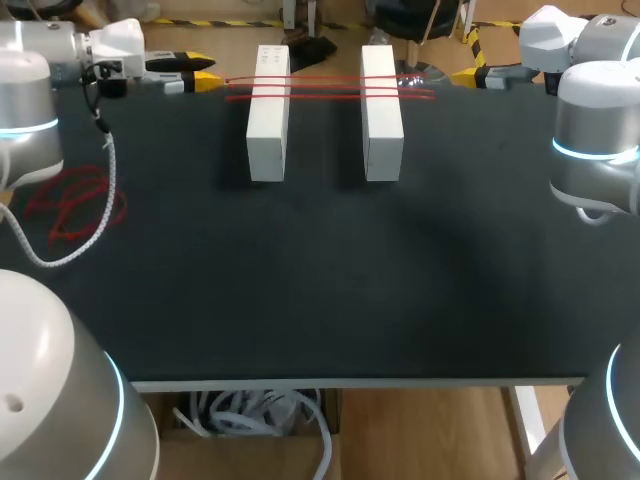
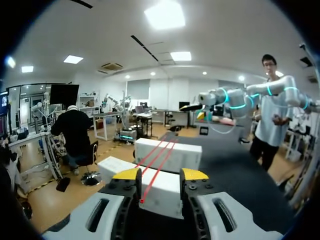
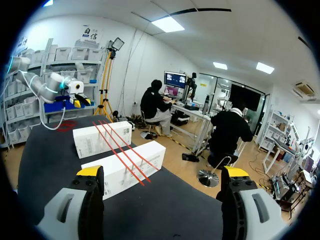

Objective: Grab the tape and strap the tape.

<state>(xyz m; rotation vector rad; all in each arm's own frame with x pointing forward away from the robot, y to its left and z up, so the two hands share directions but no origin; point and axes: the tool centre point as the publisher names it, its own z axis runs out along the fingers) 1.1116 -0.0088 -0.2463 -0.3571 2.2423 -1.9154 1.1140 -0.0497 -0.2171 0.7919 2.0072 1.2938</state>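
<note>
**Taking Hold of the Red Tape Ends**

**Condition.** Three thin red tape strands (image 1: 330, 88) lie stretched across the far ends of two white rectangular boxes. The left box (image 1: 268, 110) and the right box (image 1: 382, 110) stand side by side, apart, on the matte black worktop (image 1: 320, 290). The strand ends reach just past each box's outer side. A loose red tangle (image 1: 75, 205) lies near the worktop's left edge, beside a white cable (image 1: 108, 180) hanging from our left arm (image 1: 30, 90). We cannot tell whether the tangle is more tape.

**Jaws.** Our left jaws stand open just outside the left box. In the left wrist view the strands run straight away from between the fingers, and neither finger touches them. Our right jaws, on the right arm (image 1: 595, 140), stand wide open and hold nothing. They are near the strands' right-hand ends but apart from them.

**Procedure.** We judge the step in hand to be the grasp.

1. Advance each jaws along the line of the strands, not across it.
2. Close only once the strand ends sit between both fingers, because thin tape is likely to slip past a partial pinch.
3. Keep the fingers off the box faces. A nudged box would probably slacken or skew the strands.
4. Take up tension evenly from both sides.
</note>
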